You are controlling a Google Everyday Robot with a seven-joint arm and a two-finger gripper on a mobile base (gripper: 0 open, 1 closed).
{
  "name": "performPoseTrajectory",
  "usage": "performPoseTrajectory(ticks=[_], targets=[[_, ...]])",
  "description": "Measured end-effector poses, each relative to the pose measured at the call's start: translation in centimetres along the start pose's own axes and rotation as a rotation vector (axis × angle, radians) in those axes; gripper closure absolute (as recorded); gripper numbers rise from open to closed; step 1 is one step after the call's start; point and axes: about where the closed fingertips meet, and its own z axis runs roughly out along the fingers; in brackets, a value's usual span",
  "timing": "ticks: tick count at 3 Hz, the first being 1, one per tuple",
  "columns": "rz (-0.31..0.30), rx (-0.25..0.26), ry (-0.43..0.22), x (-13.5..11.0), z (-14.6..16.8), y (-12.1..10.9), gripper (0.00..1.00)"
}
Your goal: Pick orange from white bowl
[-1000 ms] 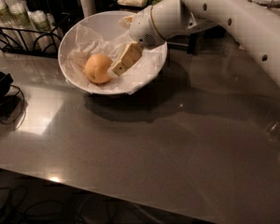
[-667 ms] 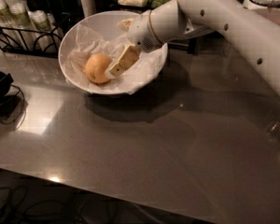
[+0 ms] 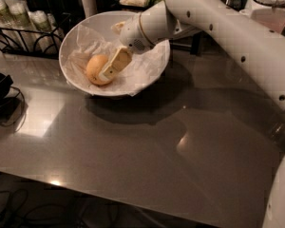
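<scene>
Orange [image 3: 94, 70], the round pale yellow-orange fruit with matte skin, is lying in the left half of the wide, shallow round white bowl [image 3: 96, 16]. It is resting on the crumpled white paper lining [image 3: 83, 49] that is covering the bowl's inside. Nothing else is showing in the bowl apart from the robot's tool.

The cream-coloured claw [image 3: 111, 66] on the thick white jointed arm [image 3: 228, 27] is reaching down into the bowl from the right. A second ago its tip was already at the fruit's right edge. Now it is lying across the orange's right side, overlapping it and apparently touching. The orange and the bowl are staying where they were. The claw is spread wide open, not yet clamping the fruit.

By my reading, the approach is ending and the grasp is starting. The lift is not yet done, as the fruit is sitting on the paper.

The bowl is standing on the glossy grey tabletop [image 3: 133, 146], toward its back. Just beside it on the left, a black wire rack [image 3: 23, 30] is holding pale bottles.
</scene>
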Motion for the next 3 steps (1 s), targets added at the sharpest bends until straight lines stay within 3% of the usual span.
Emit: performPoseTrajectory(ticks=[1,3], targets=[[-0.001,0.005,0.016,0.11,0.51,-0.15,0.07],[-0.006,0.003,0.076,1.05,0.0,-0.08,0.08]])
